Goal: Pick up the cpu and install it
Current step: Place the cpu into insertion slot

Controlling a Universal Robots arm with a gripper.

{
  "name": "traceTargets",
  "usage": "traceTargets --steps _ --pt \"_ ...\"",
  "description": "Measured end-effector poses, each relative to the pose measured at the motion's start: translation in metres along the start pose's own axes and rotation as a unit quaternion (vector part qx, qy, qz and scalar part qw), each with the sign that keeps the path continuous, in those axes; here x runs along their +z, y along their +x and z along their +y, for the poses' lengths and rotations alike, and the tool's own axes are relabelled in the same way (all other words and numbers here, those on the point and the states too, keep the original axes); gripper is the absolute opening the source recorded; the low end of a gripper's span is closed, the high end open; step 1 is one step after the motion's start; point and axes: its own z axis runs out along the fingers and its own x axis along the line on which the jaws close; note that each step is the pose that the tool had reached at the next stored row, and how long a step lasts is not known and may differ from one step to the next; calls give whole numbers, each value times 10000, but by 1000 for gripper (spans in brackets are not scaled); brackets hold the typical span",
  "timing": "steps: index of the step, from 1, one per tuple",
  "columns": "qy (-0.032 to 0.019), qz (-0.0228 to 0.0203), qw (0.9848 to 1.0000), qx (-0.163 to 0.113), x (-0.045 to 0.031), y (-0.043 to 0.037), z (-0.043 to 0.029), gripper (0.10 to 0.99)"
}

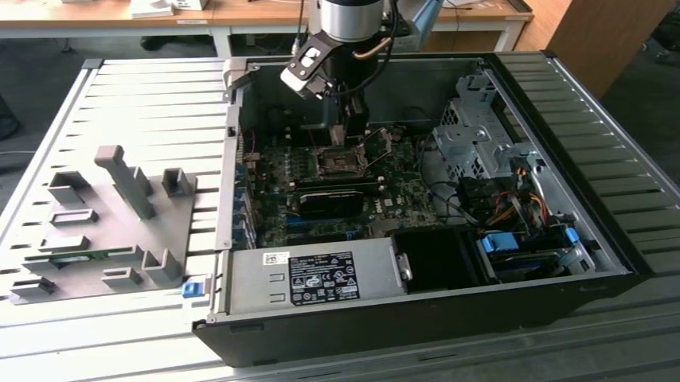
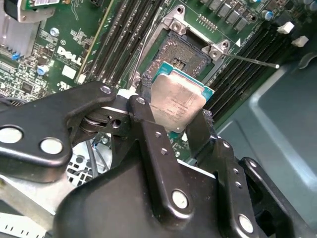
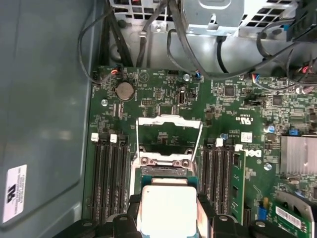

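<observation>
cpu [image 2: 178, 101] clamped btwn fingers [image 2: 149, 130], held over open socket [image 2: 187, 53], on mobo [image 2: 64, 54], inside pc case [image 1: 425, 318]

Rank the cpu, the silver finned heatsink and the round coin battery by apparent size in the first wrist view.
1. cpu: largest, though it sits nearest the camera, which inflates it.
2. silver finned heatsink: smaller, and partly out of frame.
3. round coin battery: clearly smallest.

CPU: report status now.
Robot hand shut on cpu. Chip held close by the open socket, not seated. Nothing seen between them.
</observation>
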Motion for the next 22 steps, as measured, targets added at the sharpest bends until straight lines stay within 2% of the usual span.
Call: traceTargets --steps 6,14,22 --pt "0 0 10000 2 106 4 -5 525" --pt "0 0 10000 4 173 5 -19 525" --pt "0 -2 10000 41 280 8 -55 525"
